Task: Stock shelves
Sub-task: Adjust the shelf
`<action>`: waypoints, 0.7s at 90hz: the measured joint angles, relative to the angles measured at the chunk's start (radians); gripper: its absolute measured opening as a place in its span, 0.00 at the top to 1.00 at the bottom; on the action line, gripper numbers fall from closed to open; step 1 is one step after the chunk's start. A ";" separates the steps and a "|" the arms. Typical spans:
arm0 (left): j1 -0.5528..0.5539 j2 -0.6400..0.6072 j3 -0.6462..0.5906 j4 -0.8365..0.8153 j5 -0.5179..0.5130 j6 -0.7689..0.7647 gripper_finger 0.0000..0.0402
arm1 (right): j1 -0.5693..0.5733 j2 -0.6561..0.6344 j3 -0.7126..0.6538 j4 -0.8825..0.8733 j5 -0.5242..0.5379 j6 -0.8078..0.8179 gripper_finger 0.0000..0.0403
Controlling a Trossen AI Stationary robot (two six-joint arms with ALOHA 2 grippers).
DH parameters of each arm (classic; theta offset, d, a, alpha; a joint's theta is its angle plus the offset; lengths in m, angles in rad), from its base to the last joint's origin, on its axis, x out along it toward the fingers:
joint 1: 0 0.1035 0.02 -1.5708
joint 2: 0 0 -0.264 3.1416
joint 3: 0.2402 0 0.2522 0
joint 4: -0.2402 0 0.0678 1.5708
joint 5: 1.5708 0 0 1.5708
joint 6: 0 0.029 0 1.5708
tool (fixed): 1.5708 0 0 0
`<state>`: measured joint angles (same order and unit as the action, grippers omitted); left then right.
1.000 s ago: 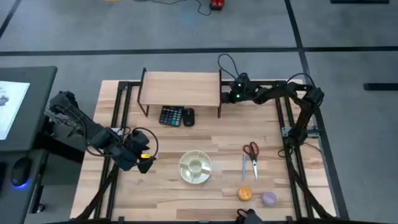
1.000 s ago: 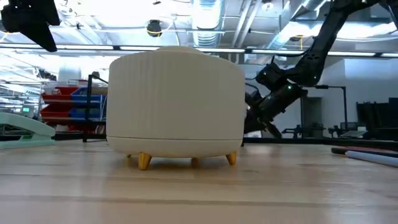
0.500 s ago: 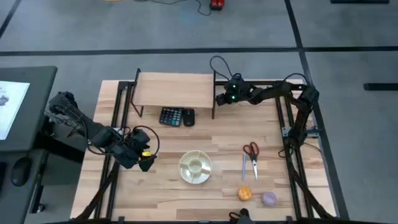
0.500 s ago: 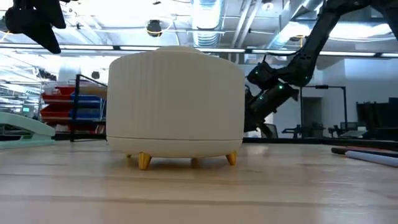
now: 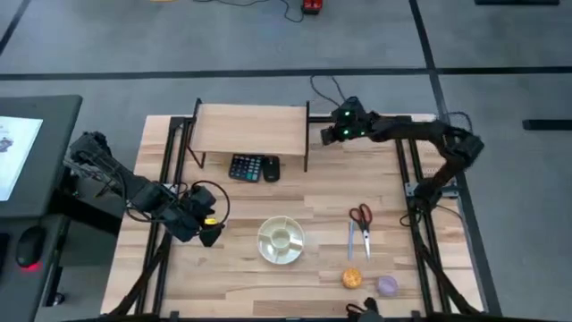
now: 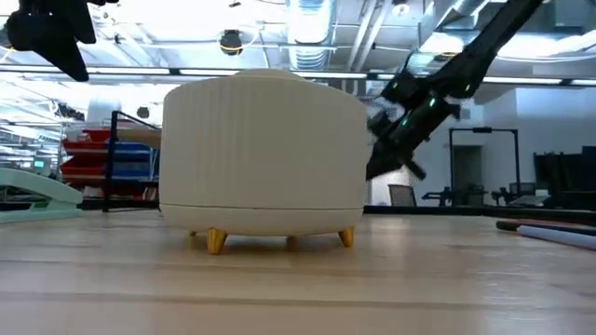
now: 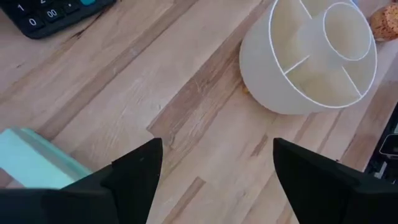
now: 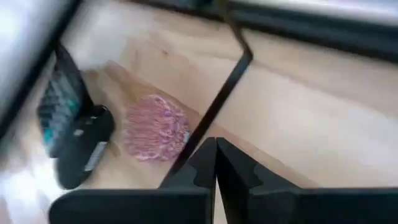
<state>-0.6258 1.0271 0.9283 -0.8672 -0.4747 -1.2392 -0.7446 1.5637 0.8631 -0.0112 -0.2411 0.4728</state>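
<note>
Shelf: the low riser shelf (image 5: 251,128) stands at the far edge of the table (image 5: 313,192), a light plank on thin black legs, and serves as the landmark here.
Already stocked: a black calculator (image 5: 247,166) and a small dark object (image 5: 272,168) lie under the shelf's near edge; the right wrist view also shows a pink ball-like thing (image 8: 155,129) in there beside a shelf leg.
Shelf top: nothing shows on it from above.
Still to stock: a white divided bowl (image 5: 281,240) sits well in front of the shelf; red-handled scissors (image 5: 361,217) and a pen-like stick (image 5: 351,240) lie farther to the right of it; an orange ball (image 5: 352,279) and a purple ball (image 5: 386,285) rest farthest from the shelf, near the table's front edge.
Mint object: a pale green thing (image 7: 37,163) lies close to the left arm, in front of the shelf and to its left.
Right end effector (image 5: 327,136): just beside the shelf's right end, fingers pressed together with nothing between them.
Left end effector (image 5: 208,234): in front of the shelf toward its left, near the bowl, fingers spread wide and empty.
Progress: my judgement is early to middle; a few items are placed, most of the loose ones are left.
</note>
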 joint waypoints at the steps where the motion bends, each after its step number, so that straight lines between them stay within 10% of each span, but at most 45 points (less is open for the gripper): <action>1: 0.000 0.000 0.000 0.000 0.000 0.000 0.30 | -0.001 -0.016 0.000 -0.007 -0.003 -0.001 1.00; 29: 0.000 0.000 0.000 0.001 -0.008 -0.009 0.30 | 0.037 -0.251 0.089 -0.064 -0.047 -0.013 0.79; 49: 0.000 0.000 0.000 0.001 -0.027 -0.011 0.30 | 0.072 -0.114 0.295 -0.254 -0.028 0.029 0.41; 63: 0.000 0.000 0.000 0.001 -0.059 0.000 0.30 | 0.071 0.025 0.439 -0.363 -0.023 0.061 0.32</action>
<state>-0.6254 1.0267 0.9283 -0.8661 -0.5337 -1.2395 -0.6739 1.5886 1.3017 -0.3743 -0.2643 0.5337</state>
